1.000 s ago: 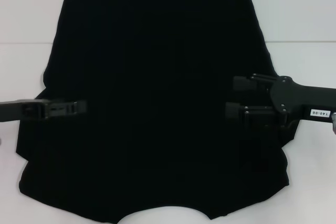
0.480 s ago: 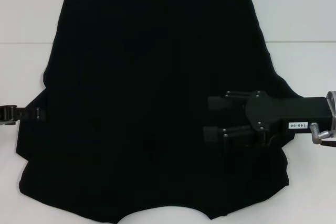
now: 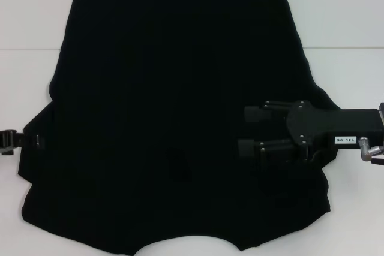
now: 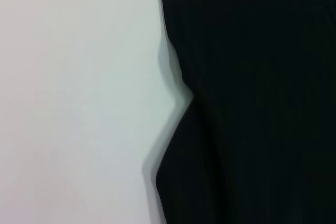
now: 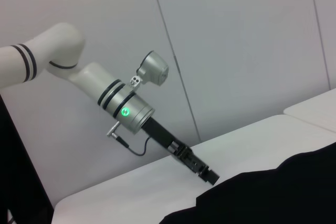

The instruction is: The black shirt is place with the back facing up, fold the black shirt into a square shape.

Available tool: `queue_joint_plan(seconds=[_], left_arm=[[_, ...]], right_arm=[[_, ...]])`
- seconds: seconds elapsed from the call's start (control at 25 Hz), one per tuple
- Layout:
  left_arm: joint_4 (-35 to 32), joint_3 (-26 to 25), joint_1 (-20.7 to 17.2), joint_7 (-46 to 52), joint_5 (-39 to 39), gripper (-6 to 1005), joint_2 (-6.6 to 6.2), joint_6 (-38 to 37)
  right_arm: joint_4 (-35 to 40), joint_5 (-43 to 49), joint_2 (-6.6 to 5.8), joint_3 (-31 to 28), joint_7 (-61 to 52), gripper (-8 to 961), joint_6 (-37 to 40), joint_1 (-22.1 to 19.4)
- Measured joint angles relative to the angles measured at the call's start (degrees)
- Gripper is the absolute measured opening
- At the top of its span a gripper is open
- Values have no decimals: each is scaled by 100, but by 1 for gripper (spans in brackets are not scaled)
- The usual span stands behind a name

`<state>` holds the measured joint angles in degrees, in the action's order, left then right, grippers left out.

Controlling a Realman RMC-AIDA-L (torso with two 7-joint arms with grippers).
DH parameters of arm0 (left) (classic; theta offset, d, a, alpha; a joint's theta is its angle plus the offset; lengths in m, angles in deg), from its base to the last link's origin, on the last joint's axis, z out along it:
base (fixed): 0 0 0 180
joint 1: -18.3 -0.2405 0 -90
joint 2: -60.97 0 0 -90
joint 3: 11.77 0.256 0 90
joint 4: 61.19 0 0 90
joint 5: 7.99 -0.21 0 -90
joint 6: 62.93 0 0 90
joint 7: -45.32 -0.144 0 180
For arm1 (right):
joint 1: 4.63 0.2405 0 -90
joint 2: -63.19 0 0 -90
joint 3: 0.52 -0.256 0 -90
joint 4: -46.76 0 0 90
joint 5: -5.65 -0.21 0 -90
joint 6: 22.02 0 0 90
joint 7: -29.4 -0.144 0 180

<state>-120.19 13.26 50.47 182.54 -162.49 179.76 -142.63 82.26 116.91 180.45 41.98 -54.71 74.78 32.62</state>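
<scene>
Black shirt (image 3: 174,112) spread flat, covering table (image 3: 348,22) centre. Right gripper (image 3: 252,130) over shirt's right-edge sleeve, fingers apart, holding nothing. Left gripper (image 3: 21,140) at left-edge sleeve; grip unclear.

There is one shirt (image 3: 174,118), black, spread over one white table (image 3: 348,10). No second garment shows in any view.

Two grippers are in view. One, the right gripper (image 3: 249,130), lies over the shirt's right side; two black fingers (image 3: 255,114) can be counted on it, set apart from each other. The other, the left gripper (image 3: 15,138), sits at the shirt's left edge, and only its tip shows in the head view, so its fingers cannot be counted there.

The right wrist view shows one arm (image 5: 100,95) with one green light (image 5: 125,112) on it. One small white label (image 3: 342,140) is on the right gripper's body.
</scene>
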Motion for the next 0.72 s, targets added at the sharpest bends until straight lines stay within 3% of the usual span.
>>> queue_joint_plan(seconds=[0.12, 0.72], left_arm=[[170, 4, 0, -7, -2, 864, -5, 42], [397, 19, -40, -37, -49, 845, 12, 274]], right_arm=[[0, -4, -2, 0, 0, 912, -32, -4], [0, -9, -11, 3, 0, 912, -48, -14]])
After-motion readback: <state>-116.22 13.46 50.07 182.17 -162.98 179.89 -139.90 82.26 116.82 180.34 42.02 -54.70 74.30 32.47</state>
